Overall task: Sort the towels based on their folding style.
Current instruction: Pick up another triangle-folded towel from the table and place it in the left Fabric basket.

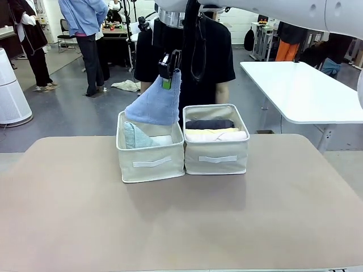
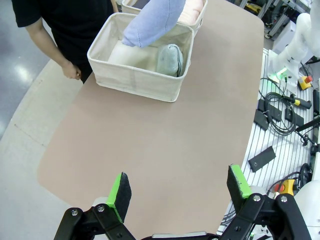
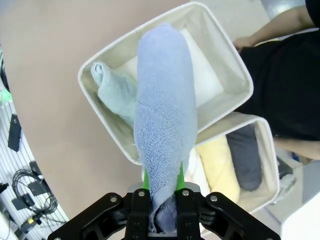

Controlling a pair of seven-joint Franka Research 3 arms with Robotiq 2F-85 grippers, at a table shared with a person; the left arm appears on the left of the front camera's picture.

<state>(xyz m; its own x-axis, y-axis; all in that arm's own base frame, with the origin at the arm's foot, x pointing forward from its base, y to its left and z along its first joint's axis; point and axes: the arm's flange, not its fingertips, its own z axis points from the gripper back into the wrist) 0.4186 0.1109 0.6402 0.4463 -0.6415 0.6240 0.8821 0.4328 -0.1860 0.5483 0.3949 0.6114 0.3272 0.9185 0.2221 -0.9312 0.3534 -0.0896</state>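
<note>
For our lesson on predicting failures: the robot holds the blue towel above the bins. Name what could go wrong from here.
1. The right gripper pinches the blue towel by one narrow end; it might slip out early or unfold.
2. The towel hangs over the left bin near the wall shared with the right bin, so it could drape over the rim instead of landing beside the mint towel.
3. The person's hand is close behind the bins.
</note>
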